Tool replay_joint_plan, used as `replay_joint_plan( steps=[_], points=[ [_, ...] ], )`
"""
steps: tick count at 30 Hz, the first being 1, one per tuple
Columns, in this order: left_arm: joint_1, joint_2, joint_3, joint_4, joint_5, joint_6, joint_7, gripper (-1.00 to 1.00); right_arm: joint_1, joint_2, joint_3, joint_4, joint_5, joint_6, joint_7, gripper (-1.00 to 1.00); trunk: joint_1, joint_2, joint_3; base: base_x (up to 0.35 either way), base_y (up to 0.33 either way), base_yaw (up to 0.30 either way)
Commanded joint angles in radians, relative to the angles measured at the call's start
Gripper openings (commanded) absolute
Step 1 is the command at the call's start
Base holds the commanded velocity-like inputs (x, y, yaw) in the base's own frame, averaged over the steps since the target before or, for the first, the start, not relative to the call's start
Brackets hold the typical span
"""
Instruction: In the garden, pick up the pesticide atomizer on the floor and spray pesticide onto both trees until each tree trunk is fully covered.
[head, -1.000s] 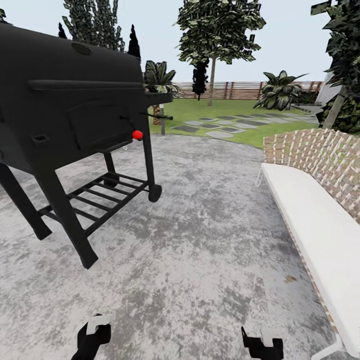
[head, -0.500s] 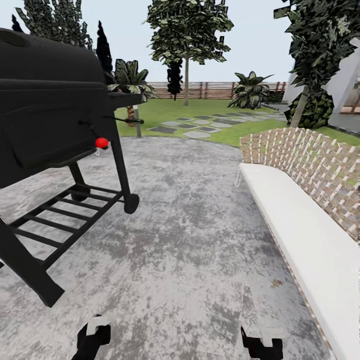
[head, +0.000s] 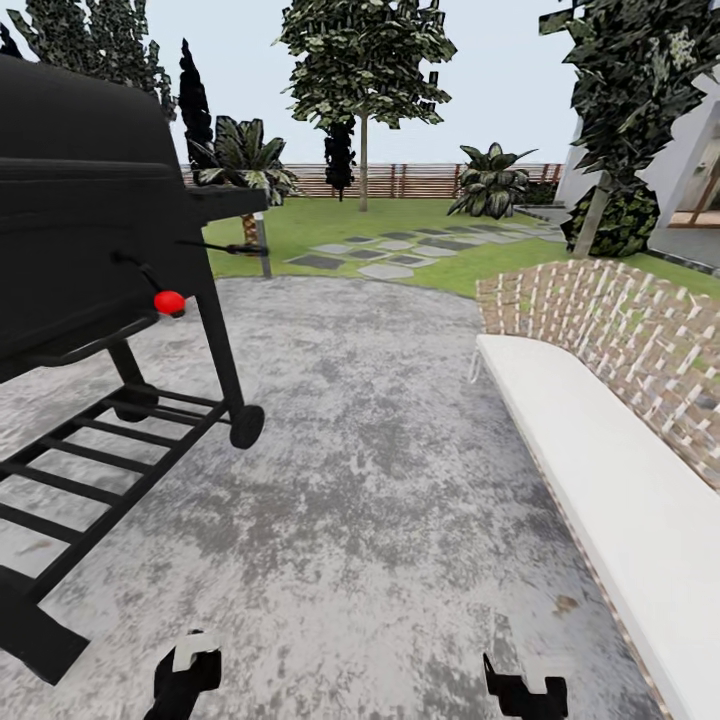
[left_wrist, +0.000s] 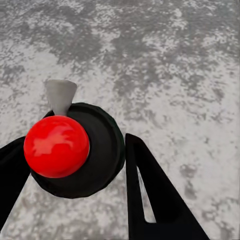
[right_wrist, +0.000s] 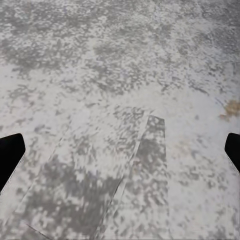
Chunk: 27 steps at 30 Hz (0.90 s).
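From the head camera, both trees stand far ahead of your grippers: one tree (head: 363, 90) on the lawn, another (head: 630, 100) past the bench (head: 600, 470). Steer between the barbecue (head: 90, 220) and the bench.

Your left gripper (left_wrist: 75, 165) is squeezing the pesticide atomizer (left_wrist: 80, 150); keep hold.

Your right gripper (right_wrist: 120, 150) hangs wide apart over the floor (right_wrist: 120, 60).

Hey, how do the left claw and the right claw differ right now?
The left claw is closed around the pesticide atomizer, its red top sitting between the fingers; the right claw holds nothing. The left claw's fingers sit close either side of the bottle, while the right claw's fingers are spread wide, with bare floor between them. Both are black and point down at the grey paving.
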Motion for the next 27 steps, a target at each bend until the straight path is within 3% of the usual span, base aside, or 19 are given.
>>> replay_joint_plan(
  steps=[1,19,27],
  points=[
    [0.000,0.000,0.000,0.000,0.000,0.000,0.000,-1.00,0.000,0.000,0.000,0.000,0.000,0.000,0.000,1.00,0.000,0.000,0.000,0.338,0.000,0.000],
    [0.000,0.000,0.000,0.003,0.000,-0.001,0.000,-1.00,0.000,0.003,0.001,0.000,0.000,0.001,-0.001,1.00,0.000,0.000,0.000,0.338,0.000,-0.002],
    [0.000,0.001,0.000,0.003,0.000,0.000,0.000,-1.00,0.000,0.004,0.001,0.000,0.001,0.001,-0.001,1.00,0.000,0.000,0.003,0.338,0.000,-0.220]
  ],
)
